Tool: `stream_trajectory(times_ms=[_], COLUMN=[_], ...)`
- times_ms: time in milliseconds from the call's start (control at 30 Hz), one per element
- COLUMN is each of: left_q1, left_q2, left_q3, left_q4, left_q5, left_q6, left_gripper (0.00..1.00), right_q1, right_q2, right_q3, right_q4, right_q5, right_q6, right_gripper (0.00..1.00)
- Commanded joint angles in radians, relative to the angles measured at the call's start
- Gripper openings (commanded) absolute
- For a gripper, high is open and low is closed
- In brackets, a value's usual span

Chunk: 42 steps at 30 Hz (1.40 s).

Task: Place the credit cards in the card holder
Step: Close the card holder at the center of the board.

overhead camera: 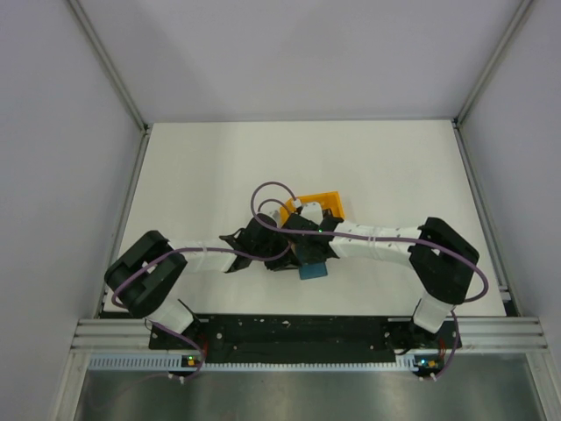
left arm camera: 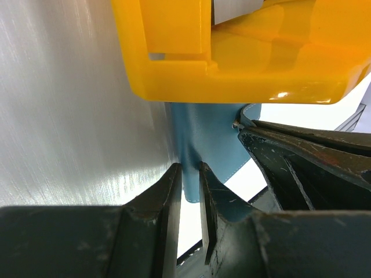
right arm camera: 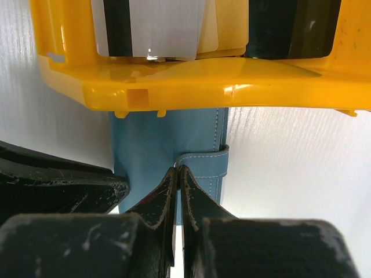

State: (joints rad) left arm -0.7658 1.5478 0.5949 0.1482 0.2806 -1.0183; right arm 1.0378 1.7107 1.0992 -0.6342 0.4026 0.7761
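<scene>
Your left hand (left arm camera: 190,171) is at the left edge of the blue card holder (left arm camera: 208,136), and your right hand (right arm camera: 177,171) is clamped tight on its stitched band (right arm camera: 203,160). That looks like a two-sided hold meant to steady the sleeve and spread its mouth. The holder sits mid-surface (overhead camera: 219,167) at the 6 o'clock side of the orange tray (right arm camera: 232,81), its far end hidden under the tray's rim. The cards (right arm camera: 148,29) wait inside the tray at 12 o'clock, with none visibly loaded yet.
</scene>
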Motion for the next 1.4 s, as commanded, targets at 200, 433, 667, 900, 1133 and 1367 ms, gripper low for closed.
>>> stream_trajectory(times_ms=[200, 433, 667, 900, 1133, 1367], left_q1=[-0.003, -0.003, -0.003, -0.003, -0.003, -0.003], left_q2=[0.012, 0.009, 0.006, 0.006, 0.006, 0.0], left_q3=[0.031, 0.029, 0.02, 0.017, -0.001, -0.014], left_q4=[0.021, 0.021, 0.017, 0.01, 0.033, 0.036], left_q5=[0.015, 0.019, 0.012, -0.009, -0.006, -0.014], left_q6=[0.017, 0.015, 0.014, -0.003, -0.032, -0.037], left_gripper=[0.23, 0.23, 0.22, 0.22, 0.22, 0.22], right_q1=[-0.002, -0.012, -0.013, -0.007, 0.016, 0.025], right_q2=[0.07, 0.118, 0.09, 0.004, 0.017, 0.0], right_q3=[-0.091, -0.151, -0.283, -0.453, -0.633, -0.757], right_q4=[0.062, 0.11, 0.175, 0.327, 0.526, 0.607], right_q5=[-0.065, -0.122, -0.136, -0.151, -0.185, -0.211], right_q6=[0.014, 0.028, 0.087, 0.231, 0.486, 0.539], right_gripper=[0.0, 0.0, 0.0, 0.0, 0.0, 0.0])
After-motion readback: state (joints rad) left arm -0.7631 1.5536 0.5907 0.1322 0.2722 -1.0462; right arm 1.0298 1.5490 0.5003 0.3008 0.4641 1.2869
